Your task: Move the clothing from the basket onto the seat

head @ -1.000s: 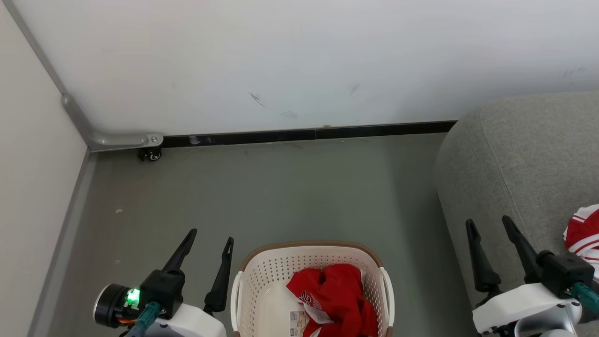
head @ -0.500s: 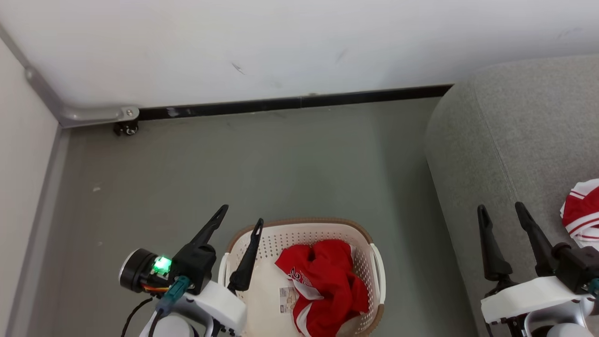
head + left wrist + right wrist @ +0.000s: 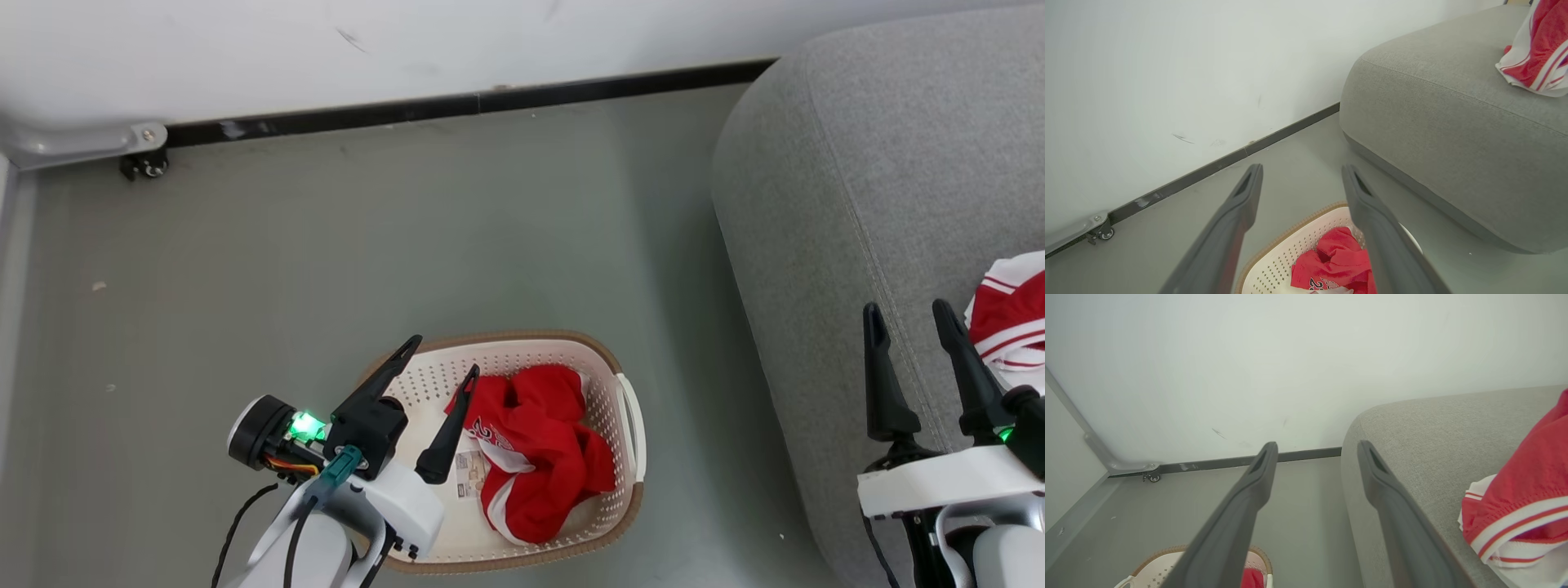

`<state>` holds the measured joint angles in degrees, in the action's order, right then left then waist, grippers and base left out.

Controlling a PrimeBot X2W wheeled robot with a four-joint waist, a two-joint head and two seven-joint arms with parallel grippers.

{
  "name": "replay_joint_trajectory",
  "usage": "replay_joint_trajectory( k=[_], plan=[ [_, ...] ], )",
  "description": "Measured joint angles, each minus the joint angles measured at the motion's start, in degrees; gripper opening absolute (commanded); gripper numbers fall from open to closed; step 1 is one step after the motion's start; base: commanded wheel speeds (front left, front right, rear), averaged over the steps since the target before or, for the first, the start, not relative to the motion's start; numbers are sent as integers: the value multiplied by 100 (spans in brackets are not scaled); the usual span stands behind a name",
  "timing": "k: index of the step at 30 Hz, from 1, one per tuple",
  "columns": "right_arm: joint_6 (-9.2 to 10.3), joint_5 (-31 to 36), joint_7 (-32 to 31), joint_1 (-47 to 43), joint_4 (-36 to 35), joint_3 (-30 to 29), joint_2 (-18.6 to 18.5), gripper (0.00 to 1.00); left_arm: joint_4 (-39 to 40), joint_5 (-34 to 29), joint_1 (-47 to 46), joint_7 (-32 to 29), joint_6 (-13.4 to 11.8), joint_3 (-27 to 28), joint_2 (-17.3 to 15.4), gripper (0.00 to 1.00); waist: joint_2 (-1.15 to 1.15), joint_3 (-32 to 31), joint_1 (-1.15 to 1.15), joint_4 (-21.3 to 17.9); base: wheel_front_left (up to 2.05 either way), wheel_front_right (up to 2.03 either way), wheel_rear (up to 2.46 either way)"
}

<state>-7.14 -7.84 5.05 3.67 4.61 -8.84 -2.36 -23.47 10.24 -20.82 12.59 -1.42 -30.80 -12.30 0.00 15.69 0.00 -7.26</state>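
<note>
A crumpled red jersey (image 3: 535,445) with white trim lies in the cream basket (image 3: 608,367) on the floor; the basket (image 3: 1274,261) and that jersey (image 3: 1337,263) also show between the fingers in the left wrist view. My left gripper (image 3: 442,357) hangs open over the basket's left rim, nothing between its fingers. Another red-and-white jersey (image 3: 1008,318) rests on the grey seat (image 3: 824,188), also seen as the jersey (image 3: 1523,502) on the seat (image 3: 1429,445) in the right wrist view. My right gripper (image 3: 906,309) stands open above the seat, just left of that jersey.
A white wall with a dark baseboard (image 3: 457,106) runs along the back. A grey metal frame foot with a small caster (image 3: 143,163) sits at the back left. Grey floor (image 3: 326,261) lies open between wall, basket and seat.
The head camera has tilted down and the whole picture has shifted. My left gripper has moved right, from beside the basket to over its left rim. The right gripper has moved a little right over the seat.
</note>
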Motion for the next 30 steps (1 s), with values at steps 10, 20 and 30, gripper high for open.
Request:
replay_joint_trajectory(
  k=[10, 20, 30],
  plan=[
    [0, -91, 110, 325, -42, 10, 1, 100, -548, -102, -300, -55, 100, -49, -4, 100, 0, 492, 0, -278, 0, 0, 0],
    [0, -192, 243, 655, -45, 68, 1, 100, -1012, -198, -563, -55, 147, -114, -21, 100, 0, 949, 0, -540, 0, 0, 0],
    [0, -286, 360, 976, -27, 122, 0, 100, -1349, -343, -801, -53, 202, -209, -20, 100, 0, 1327, 0, -754, 0, 0, 0]
  ],
)
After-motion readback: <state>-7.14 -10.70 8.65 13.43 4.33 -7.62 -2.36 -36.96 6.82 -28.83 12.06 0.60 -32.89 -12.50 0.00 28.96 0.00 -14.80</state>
